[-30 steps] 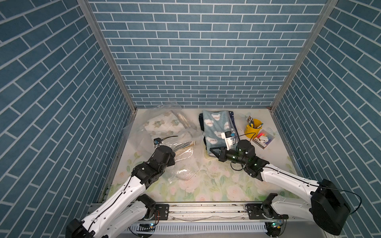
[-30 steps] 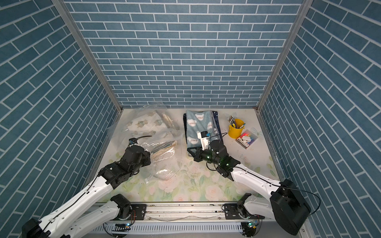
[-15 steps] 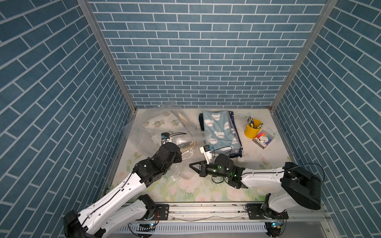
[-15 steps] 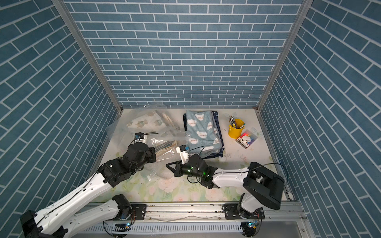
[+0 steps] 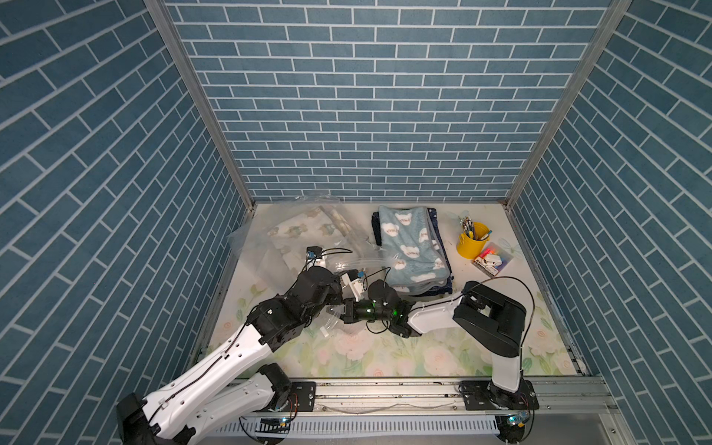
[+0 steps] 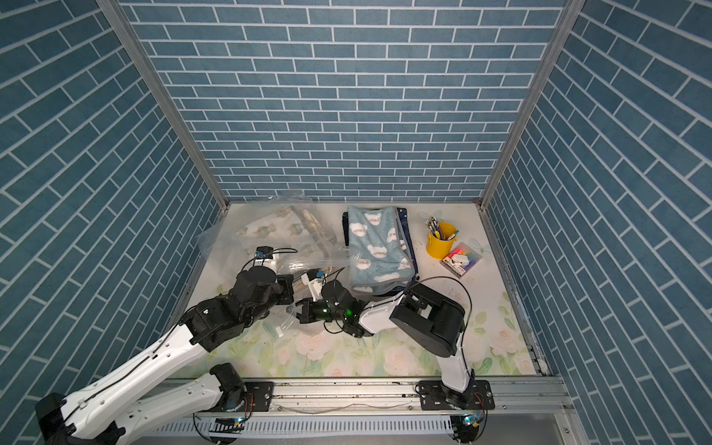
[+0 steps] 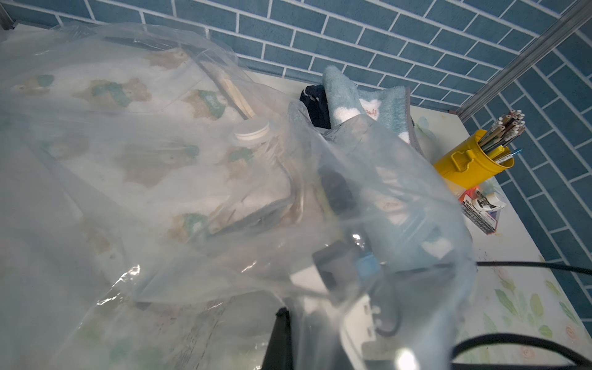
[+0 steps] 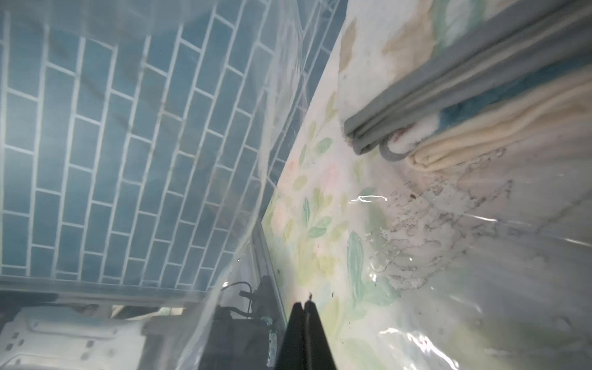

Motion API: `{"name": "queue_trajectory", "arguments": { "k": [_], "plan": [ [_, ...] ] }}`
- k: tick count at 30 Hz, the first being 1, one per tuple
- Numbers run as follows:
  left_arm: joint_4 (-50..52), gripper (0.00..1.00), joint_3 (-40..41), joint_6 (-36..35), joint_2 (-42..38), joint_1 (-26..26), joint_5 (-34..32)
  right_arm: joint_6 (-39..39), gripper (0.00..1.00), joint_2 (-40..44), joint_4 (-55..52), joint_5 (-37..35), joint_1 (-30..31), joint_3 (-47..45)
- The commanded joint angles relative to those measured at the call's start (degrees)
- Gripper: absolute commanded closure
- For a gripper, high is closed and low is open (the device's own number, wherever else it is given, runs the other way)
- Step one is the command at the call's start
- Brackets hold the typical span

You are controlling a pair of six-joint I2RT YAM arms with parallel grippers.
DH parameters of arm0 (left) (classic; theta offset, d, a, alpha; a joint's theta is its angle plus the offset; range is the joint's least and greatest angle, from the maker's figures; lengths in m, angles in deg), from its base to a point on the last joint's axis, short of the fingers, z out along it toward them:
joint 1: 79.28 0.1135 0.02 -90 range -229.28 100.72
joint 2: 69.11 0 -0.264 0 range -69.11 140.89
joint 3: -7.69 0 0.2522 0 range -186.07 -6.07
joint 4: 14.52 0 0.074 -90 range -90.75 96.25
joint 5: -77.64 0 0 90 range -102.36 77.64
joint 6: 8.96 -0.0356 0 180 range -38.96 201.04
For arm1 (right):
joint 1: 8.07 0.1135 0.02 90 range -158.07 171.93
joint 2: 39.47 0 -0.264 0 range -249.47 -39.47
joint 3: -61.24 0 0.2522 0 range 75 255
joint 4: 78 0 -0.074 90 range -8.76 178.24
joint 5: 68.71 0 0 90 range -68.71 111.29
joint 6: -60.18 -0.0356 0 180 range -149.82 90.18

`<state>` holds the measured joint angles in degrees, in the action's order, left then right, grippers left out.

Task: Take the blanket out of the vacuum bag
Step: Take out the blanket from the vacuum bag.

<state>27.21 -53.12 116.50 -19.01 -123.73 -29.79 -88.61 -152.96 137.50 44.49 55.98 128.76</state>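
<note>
Both clamped shut, right end effector on nothing, left end effector (image 5: 338, 300) pinching vacuum bag (image 5: 246, 240), blanket (image 5: 296, 231) inside.

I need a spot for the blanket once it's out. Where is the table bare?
Bare: the table along the front rail, and its right side nearer than the marker box. Crowded: vacuum bag back left, blue blanket stack back centre, yellow cup back right.

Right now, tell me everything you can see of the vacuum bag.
The vacuum bag is clear, crinkly plastic with a round white valve cap, lying rumpled at the table's far-left corner. A cream bear-print blanket is inside. Its near edge is raised in the shut left claw.
</note>
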Motion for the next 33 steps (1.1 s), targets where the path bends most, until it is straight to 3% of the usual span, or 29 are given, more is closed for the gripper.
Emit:
{"name": "queue_trajectory", "arguments": {
  "k": [1,7,11,16,23,33],
  "plan": [
    [-2.53,1.00,-0.95,-1.36,-0.82,-0.42,1.72,-2.16,1.00,-2.98,0.90,2.32,-1.04,3.56],
    [-3.11,1.00,1.12,-1.65,-2.91,-0.40,2.13,-4.51,1.00,-4.40,2.08,1.75,-8.71,7.76],
    [-3.12,1.00,3.28,-1.78,-5.94,-0.38,0.97,-6.73,0.93,-4.85,2.92,-0.20,-11.89,8.71],
    [-3.59,1.00,7.64,0.62,-8.59,-0.38,-0.76,-10.34,0.77,-6.34,2.62,-4.79,-12.03,9.75],
    [-4.74,1.00,10.15,1.01,-10.84,-0.38,-1.53,-13.82,0.71,-5.54,5.92,-9.13,-10.78,5.50],
    [-4.67,0.99,10.04,0.13,-12.69,-0.38,-2.41,-18.03,0.58,-6.95,8.89,-7.95,-10.00,4.26]
  ]
}}
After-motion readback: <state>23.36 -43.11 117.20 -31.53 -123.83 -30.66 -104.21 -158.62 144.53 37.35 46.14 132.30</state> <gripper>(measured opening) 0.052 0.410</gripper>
